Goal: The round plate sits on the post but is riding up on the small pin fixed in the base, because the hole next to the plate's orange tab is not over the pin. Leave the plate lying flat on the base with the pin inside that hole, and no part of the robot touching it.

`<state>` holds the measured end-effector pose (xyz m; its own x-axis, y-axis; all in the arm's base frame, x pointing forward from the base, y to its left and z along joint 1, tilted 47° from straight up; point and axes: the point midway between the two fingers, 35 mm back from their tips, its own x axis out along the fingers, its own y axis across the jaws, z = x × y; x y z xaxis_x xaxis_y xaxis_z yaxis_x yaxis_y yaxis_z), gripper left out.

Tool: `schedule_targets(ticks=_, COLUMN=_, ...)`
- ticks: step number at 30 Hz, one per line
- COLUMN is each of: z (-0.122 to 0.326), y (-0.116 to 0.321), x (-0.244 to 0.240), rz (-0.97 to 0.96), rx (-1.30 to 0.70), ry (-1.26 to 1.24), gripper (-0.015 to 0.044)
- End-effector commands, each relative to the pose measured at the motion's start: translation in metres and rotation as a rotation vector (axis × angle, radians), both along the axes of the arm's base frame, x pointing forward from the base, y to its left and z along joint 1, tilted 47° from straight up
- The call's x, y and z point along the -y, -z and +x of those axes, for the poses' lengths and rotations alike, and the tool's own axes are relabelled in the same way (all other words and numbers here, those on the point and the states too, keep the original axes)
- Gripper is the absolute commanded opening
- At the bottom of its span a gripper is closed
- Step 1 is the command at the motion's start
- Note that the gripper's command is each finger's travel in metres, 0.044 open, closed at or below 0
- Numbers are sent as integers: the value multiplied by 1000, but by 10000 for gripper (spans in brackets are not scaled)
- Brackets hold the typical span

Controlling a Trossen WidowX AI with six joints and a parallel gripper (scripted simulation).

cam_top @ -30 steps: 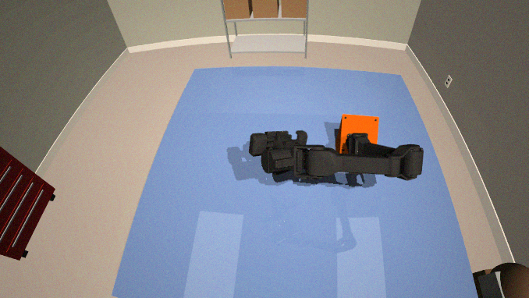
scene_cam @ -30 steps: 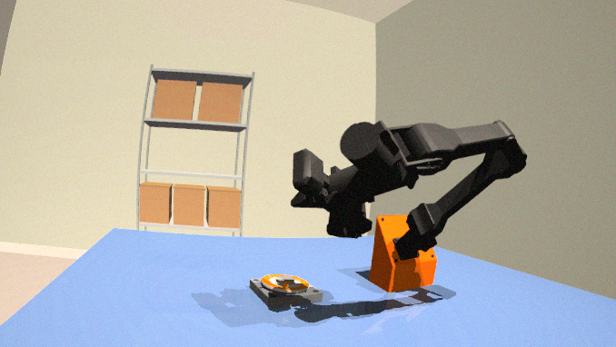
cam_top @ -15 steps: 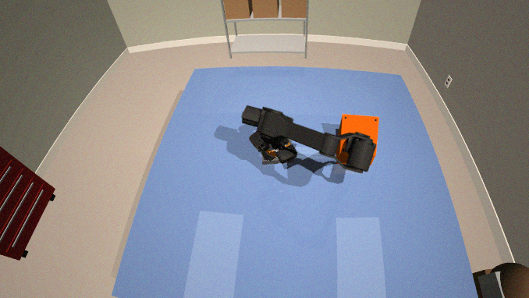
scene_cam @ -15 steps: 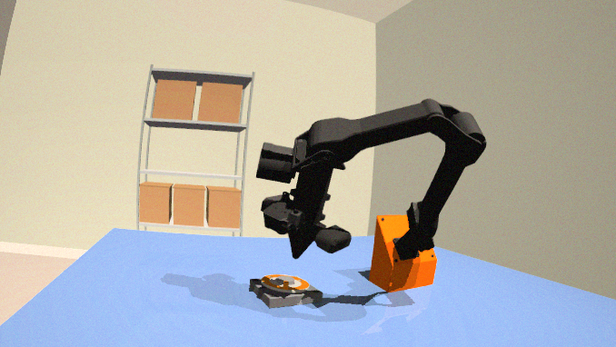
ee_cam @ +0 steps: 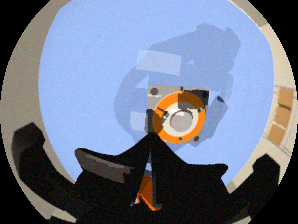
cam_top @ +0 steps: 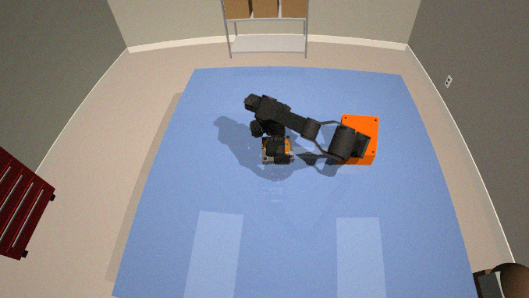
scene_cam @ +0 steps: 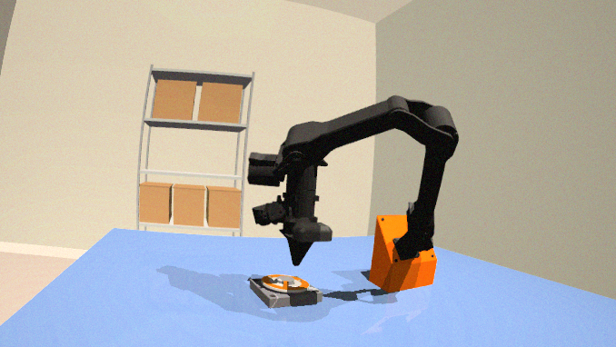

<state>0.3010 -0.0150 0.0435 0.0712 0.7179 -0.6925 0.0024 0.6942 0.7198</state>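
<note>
Hand: the black two-finger hand (scene_cam: 297, 260) points straight down, its fingers pressed together into a single tip with nothing between them.
Hand position: in the exterior view the tip hangs directly above the plate, apart from it, with a visible gap of air between the two.
Plate: the round orange-and-white plate (scene_cam: 285, 282) sits on the grey square base (scene_cam: 278, 298), near the middle of the blue counter (scene_cam: 136, 300).
Plate in wrist view: the orange ring (ee_cam: 177, 121) lies at 2 o'clock from the closed fingertips, with a pale round centre inside it.
Plate attitude: whether the plate lies flat or tilted cannot be told from these views.
Pin and hole: too small to make out; their relation cannot be told.
Top view: the wrist and hand cover most of the plate; only slivers of orange show at 3 and 9 o'clock of the black body, and the base corner (cam_top: 266, 160) shows at 7 o'clock.
Arm: the black jointed arm (scene_cam: 363, 123) arches up from the orange block mount (scene_cam: 391, 268), which stands at 3 o'clock from the base in the exterior view.
Surroundings: a grey metal shelf with brown cardboard boxes (scene_cam: 195, 150) stands against the far wall.
</note>
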Motion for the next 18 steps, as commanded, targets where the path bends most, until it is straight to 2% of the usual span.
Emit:
schedule_targets(ticks=1, z=2, y=7, x=-7, rz=9, rx=-6, ry=7, gripper=0)
schedule_targets(ticks=8, z=3, y=31, x=-34, rz=12, rx=-6, ry=7, gripper=0)
schedule_targets(ticks=18, z=10, y=31, x=-34, rz=12, rx=-5, ry=7, gripper=0)
